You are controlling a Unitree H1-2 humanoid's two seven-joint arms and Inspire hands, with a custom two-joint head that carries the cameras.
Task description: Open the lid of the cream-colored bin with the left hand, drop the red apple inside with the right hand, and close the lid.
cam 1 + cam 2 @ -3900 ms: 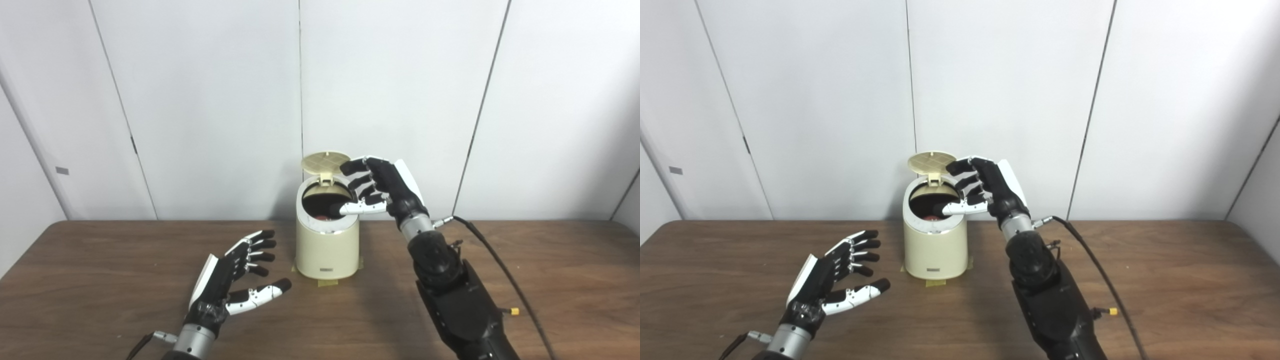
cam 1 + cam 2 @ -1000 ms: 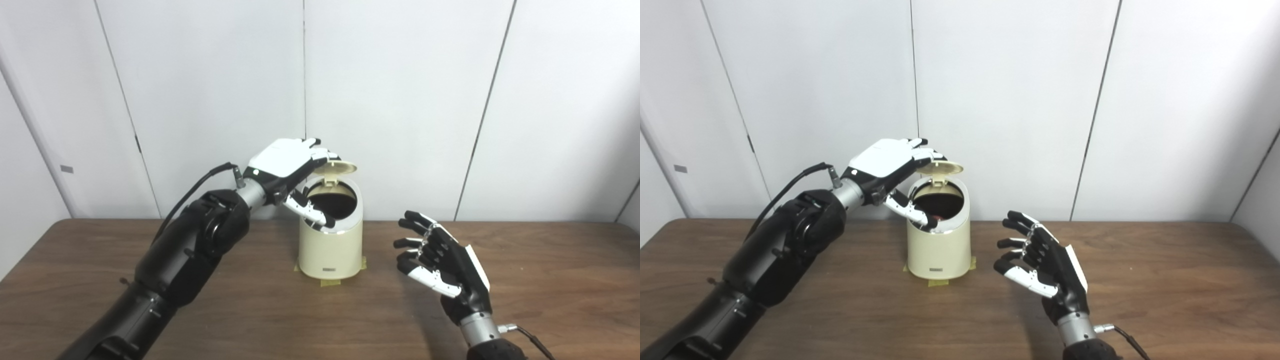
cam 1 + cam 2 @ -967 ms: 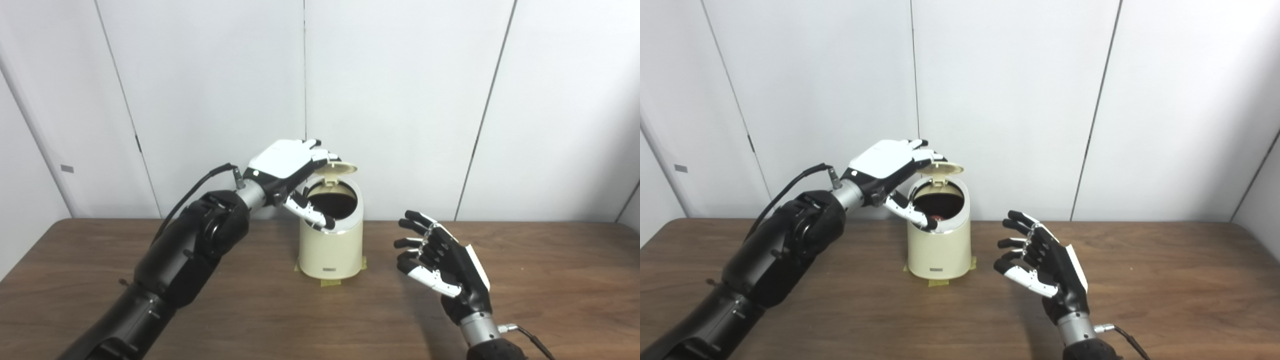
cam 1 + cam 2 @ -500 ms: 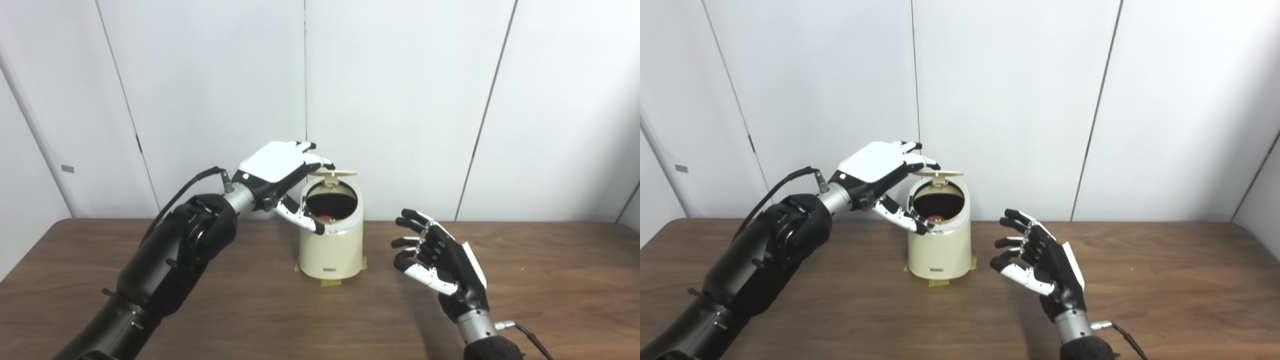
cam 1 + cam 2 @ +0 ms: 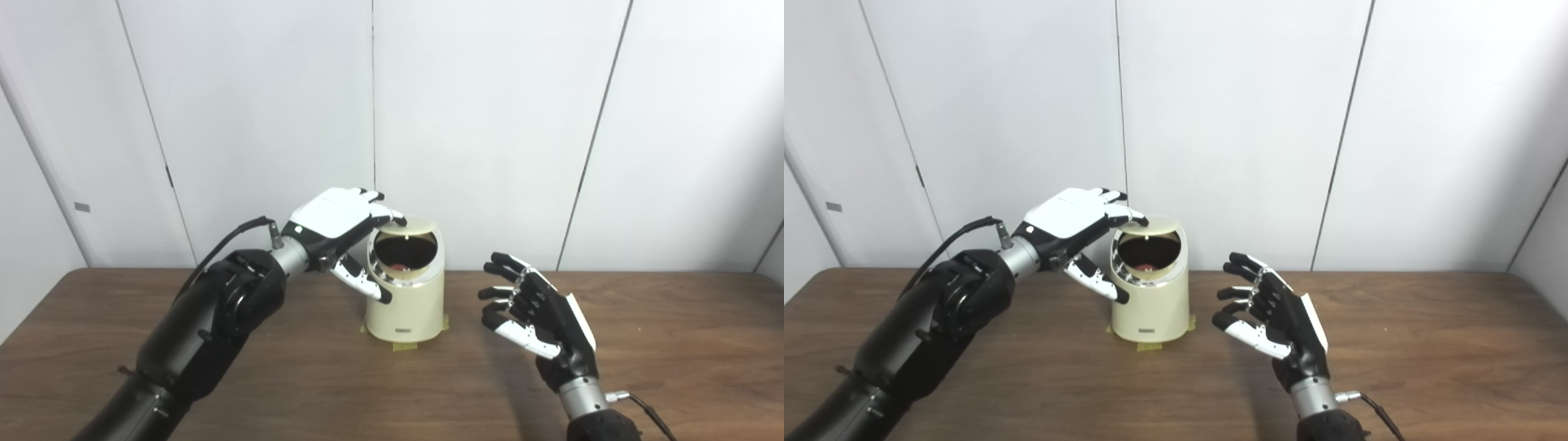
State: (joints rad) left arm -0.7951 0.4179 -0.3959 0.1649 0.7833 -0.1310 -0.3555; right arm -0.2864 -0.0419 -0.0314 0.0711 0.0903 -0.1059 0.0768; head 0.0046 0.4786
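Lid (image 5: pixel 409 224) lowered by left hand (image 5: pixel 334 214).

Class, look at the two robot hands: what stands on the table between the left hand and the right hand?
The cream-colored bin, red apple visible inside, stands between the left hand and right hand; both eye views show it.

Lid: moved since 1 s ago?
Yes. The lid has swung down toward the cream bin rim, nearly flat, under the left hand; the opening still shows.

The brown wooden table (image 5: pixel 122 343) carries the cream-colored bin (image 5: pixel 404 306), standing upright on tape (image 5: pixel 404 346).
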